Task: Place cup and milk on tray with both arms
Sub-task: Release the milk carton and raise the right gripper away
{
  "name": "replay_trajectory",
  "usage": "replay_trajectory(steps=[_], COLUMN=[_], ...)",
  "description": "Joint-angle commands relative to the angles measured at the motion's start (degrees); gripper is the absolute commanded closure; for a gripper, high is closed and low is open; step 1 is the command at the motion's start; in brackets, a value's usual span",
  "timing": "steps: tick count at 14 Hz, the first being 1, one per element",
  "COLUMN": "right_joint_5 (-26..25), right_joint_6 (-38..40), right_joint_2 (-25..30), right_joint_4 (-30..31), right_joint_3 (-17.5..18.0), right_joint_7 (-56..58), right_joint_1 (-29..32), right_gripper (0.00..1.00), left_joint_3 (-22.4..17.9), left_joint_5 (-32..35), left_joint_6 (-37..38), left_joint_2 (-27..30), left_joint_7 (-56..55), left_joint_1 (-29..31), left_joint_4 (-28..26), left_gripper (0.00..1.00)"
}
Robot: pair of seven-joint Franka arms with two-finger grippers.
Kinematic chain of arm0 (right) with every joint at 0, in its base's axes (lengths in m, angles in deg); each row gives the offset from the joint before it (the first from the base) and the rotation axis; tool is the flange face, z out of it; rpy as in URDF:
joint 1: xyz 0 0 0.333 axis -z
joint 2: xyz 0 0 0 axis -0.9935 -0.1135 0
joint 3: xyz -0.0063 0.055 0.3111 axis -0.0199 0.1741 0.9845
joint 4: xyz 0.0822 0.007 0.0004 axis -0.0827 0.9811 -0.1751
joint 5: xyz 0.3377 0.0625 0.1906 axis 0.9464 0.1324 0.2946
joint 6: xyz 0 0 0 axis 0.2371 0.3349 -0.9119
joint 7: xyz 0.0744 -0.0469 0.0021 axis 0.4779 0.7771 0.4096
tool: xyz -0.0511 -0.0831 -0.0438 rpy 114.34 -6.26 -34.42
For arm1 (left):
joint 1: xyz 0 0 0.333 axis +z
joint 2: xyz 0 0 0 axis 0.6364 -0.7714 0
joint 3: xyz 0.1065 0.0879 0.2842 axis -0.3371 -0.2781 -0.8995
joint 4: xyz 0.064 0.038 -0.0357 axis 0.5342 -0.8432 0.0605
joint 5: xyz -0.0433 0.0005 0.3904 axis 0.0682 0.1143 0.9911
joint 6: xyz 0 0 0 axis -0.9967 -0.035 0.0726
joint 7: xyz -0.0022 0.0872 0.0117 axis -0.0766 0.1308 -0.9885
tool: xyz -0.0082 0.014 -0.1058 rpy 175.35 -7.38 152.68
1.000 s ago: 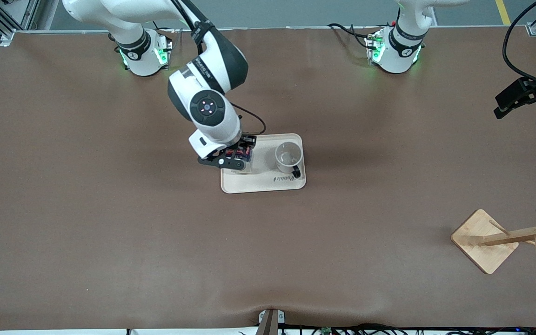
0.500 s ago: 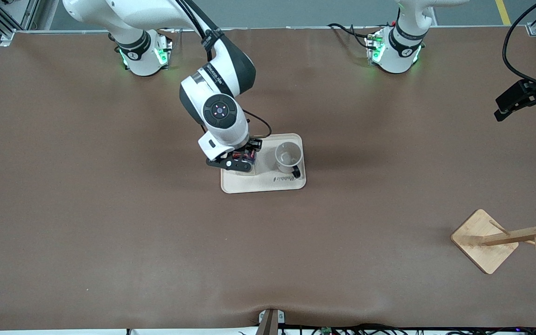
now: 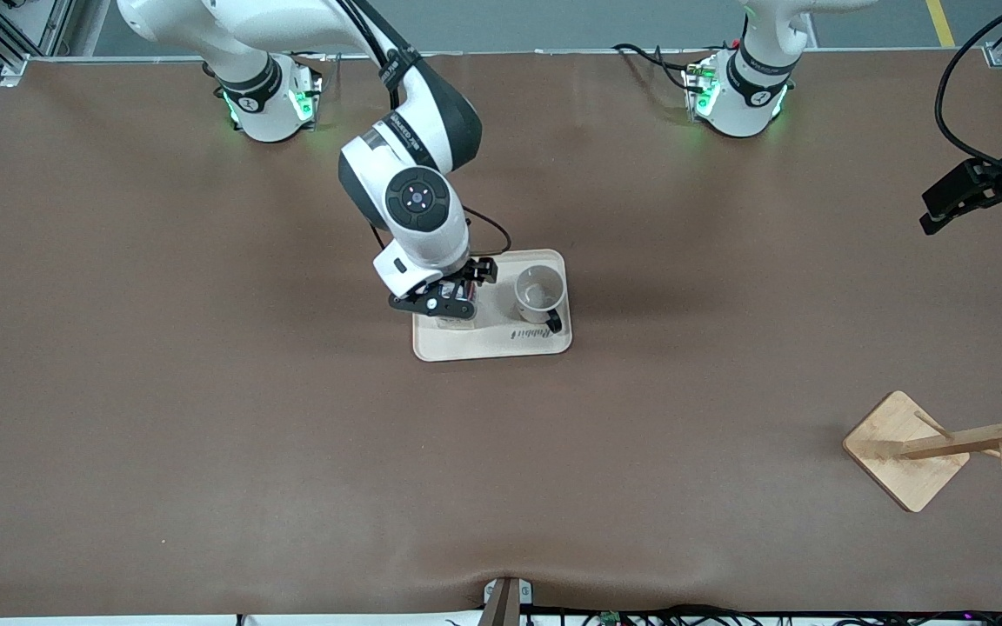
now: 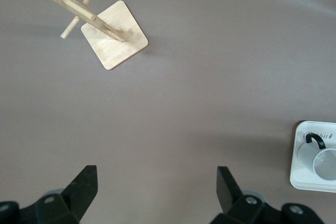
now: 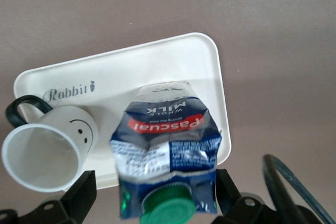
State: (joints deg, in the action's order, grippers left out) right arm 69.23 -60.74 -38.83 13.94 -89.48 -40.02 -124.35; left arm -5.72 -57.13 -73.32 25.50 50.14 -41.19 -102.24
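Note:
The cream tray (image 3: 484,343) lies mid-table. The white cup (image 3: 540,291) stands upright on it at the left arm's end, black handle toward the front camera. The dark-blue milk carton (image 3: 457,300) stands on the tray's other end, mostly hidden under my right gripper (image 3: 444,296). In the right wrist view the carton (image 5: 165,145) with its green cap sits between my right gripper's (image 5: 156,187) spread fingers, next to the smiley cup (image 5: 47,156) on the tray (image 5: 157,61). My left gripper (image 3: 931,217) is open and empty, up over the table's left-arm end.
A wooden mug rack with a square base (image 3: 905,452) stands near the front camera at the left arm's end; it also shows in the left wrist view (image 4: 114,43). Brown table surface surrounds the tray.
My right arm has shifted a little toward the cup with the carton under it, onto the tray. My left gripper has drifted slightly at the table's end. The cup has not moved.

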Motion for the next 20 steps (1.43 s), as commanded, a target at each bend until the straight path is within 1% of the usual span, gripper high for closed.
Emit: replay_trajectory(steps=[1, 3, 5, 7, 8, 9, 10, 11, 13, 14, 15, 17, 19, 20], right_joint_5=[-0.9, -1.0, -0.9, -1.1, -1.0, -0.2, -1.3, -1.7, -1.6, -1.2, -1.2, -1.3, -2.1, -2.3], right_joint_6=[8.6, 13.0, 16.4, 17.7, 19.6, 20.9, 21.5, 21.7, 22.3, 22.2, 21.7, 20.2, 17.7, 17.4], right_joint_2=[1.8, 3.7, 5.4, 7.5, 8.6, 9.8, 12.5, 14.2, 17.0, 18.1, 19.8, 24.2, 30.3, 33.1], right_joint_4=[-6.6, -10.1, -12.1, -12.6, -12.6, -12.6, -11.9, -10.7, -7.3, -5.1, -2.7, 2.7, 8.9, 11.1], right_joint_3=[-0.2, -0.6, -0.8, -1.6, -2.4, -2.5, -2.7, -2.9, -3.3, -3.2, -3.2, -3.3, -3.3, -3.3], right_joint_7=[0.1, 0.2, 1.5, 9.5, 11.3, 11.2, 11.9, 13.5, 25.1, 29.8, 33.8, 40.7, 44.7, 47.0], right_joint_1=[0.5, 1.0, 4.3, 8.5, 10.9, 13.4, 14.5, 15.8, 22.3, 26.7, 29.7, 34.3, 37.0, 38.3], right_gripper=[0.0, 0.0, 0.0, 0.0, 0.0, 0.0, 0.0, 0.0, 0.0, 0.0, 0.0, 0.0, 0.0, 0.0], left_joint_3=[-0.2, -0.2, -0.2, -0.2, -0.2, -0.1, -0.1, -0.2, -0.1, -0.1, -0.1, -0.1, -0.1, -0.1], left_joint_5=[-0.9, -0.9, -0.9, -0.9, -0.9, -0.9, -0.9, -0.9, -0.9, -0.9, -0.9, -0.9, -0.9, -0.8], left_joint_6=[-0.4, -0.4, -0.4, -0.4, -0.4, -0.4, -0.4, -0.4, -0.2, 0.0, 0.3, 1.1, 1.0, 0.8], left_joint_2=[0.6, 0.6, 0.5, 0.6, 0.5, 0.5, 0.5, 0.5, 0.7, 0.8, 0.9, 1.3, 2.9, 3.7], left_joint_7=[-0.2, -0.3, -0.3, -0.3, -0.3, -0.4, -0.4, -0.4, -0.3, -0.2, -0.2, 0.1, 0.2, 0.2], left_joint_1=[0.0, -0.1, -0.2, -0.2, -0.2, -0.3, -0.4, -0.4, -0.4, -0.4, -0.3, -0.3, -0.2, -0.3], left_joint_4=[-0.3, -0.2, 0.0, 0.0, 0.0, 0.0, 0.0, 0.0, 0.0, -0.1, -0.3, -1.2, -3.6, -4.9], left_gripper=[0.0, 0.0, 0.0, 0.0, 0.0, 0.0, 0.0, 0.0, 0.0, 0.0, 0.0, 0.0, 0.0, 0.0])
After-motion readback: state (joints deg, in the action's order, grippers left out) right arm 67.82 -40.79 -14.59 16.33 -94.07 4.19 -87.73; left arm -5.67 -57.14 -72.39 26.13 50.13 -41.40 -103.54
